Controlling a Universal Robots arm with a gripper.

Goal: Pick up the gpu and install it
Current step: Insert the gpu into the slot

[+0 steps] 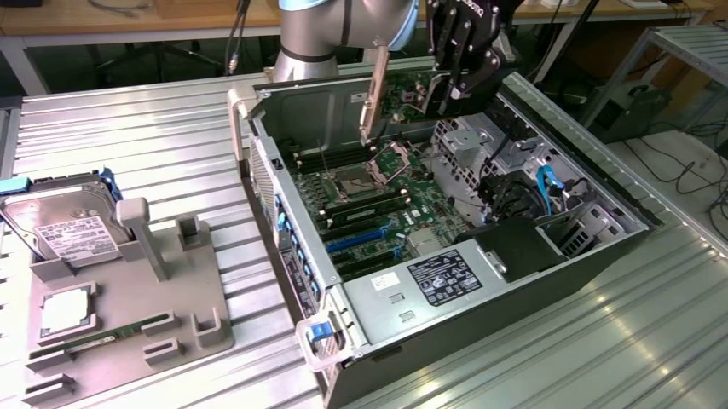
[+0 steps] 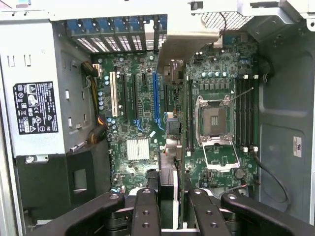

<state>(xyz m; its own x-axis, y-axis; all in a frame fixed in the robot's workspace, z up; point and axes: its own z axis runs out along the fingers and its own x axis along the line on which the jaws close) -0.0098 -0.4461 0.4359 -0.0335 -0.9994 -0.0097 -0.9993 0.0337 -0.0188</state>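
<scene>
The gpu (image 1: pixel 374 94) hangs edge-down in the upper middle of the exterior frame, above the open case (image 1: pixel 592 256), with its silver bracket end lowest and just over the motherboard (image 1: pixel 393 209). In the wrist view the gpu (image 2: pixel 170 172) runs up the centre of the frame, seen edge-on, from between the fingers (image 2: pixel 145 216) toward its pale bracket near the top. The end effector (image 2: pixel 170 206) is closed on the gpu, one dark finger on each face of the card; in the exterior view the end effector (image 1: pixel 461 72) sits at the top of the frame, right of the card.

Under the card the motherboard shows an empty CPU socket (image 2: pixel 216 118), a blue slot (image 2: pixel 156 96) and a white slot (image 2: pixel 113 93). A power supply (image 1: pixel 449 277) with a black label fills the lower middle of the case in the exterior view.

At the exterior view's left, on the ribbed metal counter (image 1: pixel 148 145), a grey holder (image 1: pixel 125 315) carries a hard drive (image 1: pixel 68 230) standing tilted, a CPU (image 1: pixel 66 311) lying flat and a RAM stick (image 1: pixel 97 341) standing on its long edge.
</scene>
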